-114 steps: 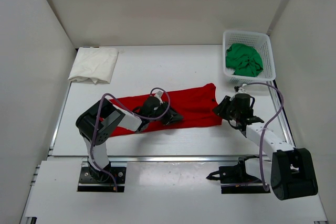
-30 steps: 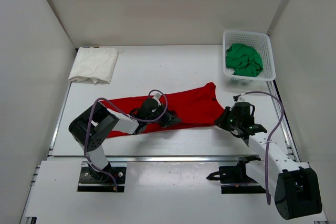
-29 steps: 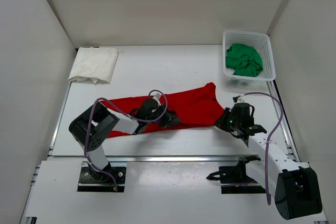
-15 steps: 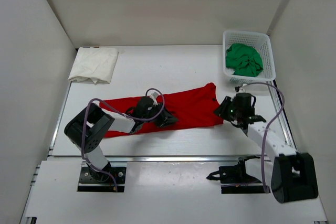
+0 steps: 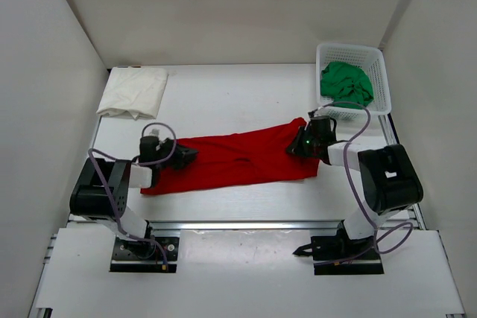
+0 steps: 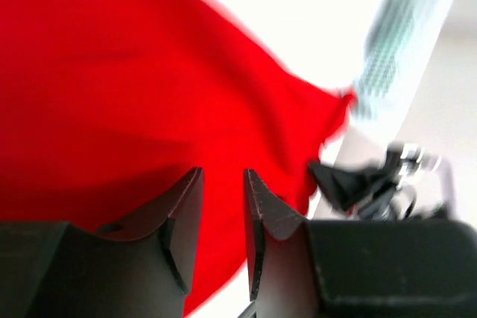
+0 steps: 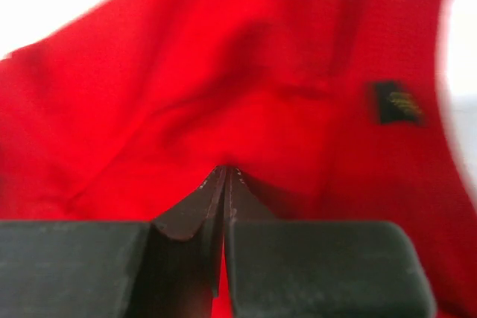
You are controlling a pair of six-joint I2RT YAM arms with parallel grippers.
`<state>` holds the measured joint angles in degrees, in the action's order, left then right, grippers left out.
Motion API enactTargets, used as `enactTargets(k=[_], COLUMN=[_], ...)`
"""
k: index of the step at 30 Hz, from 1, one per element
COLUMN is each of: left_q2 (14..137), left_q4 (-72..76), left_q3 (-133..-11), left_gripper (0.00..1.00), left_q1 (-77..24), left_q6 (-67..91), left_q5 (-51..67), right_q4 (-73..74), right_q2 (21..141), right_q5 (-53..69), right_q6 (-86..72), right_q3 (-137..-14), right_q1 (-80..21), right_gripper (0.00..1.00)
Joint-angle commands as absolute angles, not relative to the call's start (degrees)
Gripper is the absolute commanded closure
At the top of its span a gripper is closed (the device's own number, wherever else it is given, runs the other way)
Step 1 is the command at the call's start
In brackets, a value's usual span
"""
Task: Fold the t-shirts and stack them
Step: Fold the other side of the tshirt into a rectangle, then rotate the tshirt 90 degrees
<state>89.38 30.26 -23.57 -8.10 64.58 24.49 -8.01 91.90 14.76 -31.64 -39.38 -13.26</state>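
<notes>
The red t-shirt (image 5: 238,158) lies as a long folded strip across the middle of the table. My left gripper (image 5: 185,156) is low over its left end. In the left wrist view the left gripper (image 6: 223,173) is open, and the red t-shirt (image 6: 112,72) shows through the gap. My right gripper (image 5: 297,144) is at the shirt's right end, near the collar. In the right wrist view the right gripper (image 7: 226,169) is shut, and its tips are just over the red t-shirt (image 7: 223,72). The cream-white t-shirt (image 5: 134,91) lies folded at the back left. The green t-shirt (image 5: 345,83) is bunched in the basket.
A white mesh basket (image 5: 350,46) stands at the back right corner, close behind the right arm. White walls close in the table on the left, back and right. A metal rail (image 5: 238,223) runs along the near edge.
The left gripper has slid from the shirt's middle to its left end and opened. The right gripper has shifted a little at the shirt's collar end and is shut there.
</notes>
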Motion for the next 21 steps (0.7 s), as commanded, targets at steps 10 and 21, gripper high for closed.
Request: enactTargets(k=[10,21], left_q2=[83.59,63.90], left_q4=[34.44,17.76], left_q3=[-12.84,-19.95], left_gripper=[0.61,0.55], left_q1=[14.40,-3.58], left_q6=[65.83,53.45], left_q5=[25.05,16.61], right_q4=[-3.53,-1.41], right_q2=[88.16,89.97], right_q5=[8.71,6.33], right_q6=[-29.45,-29.53], right_q3=[-42.53,-42.61], right_q1=[-11.41,-21.09], right_gripper=[0.97,0.97])
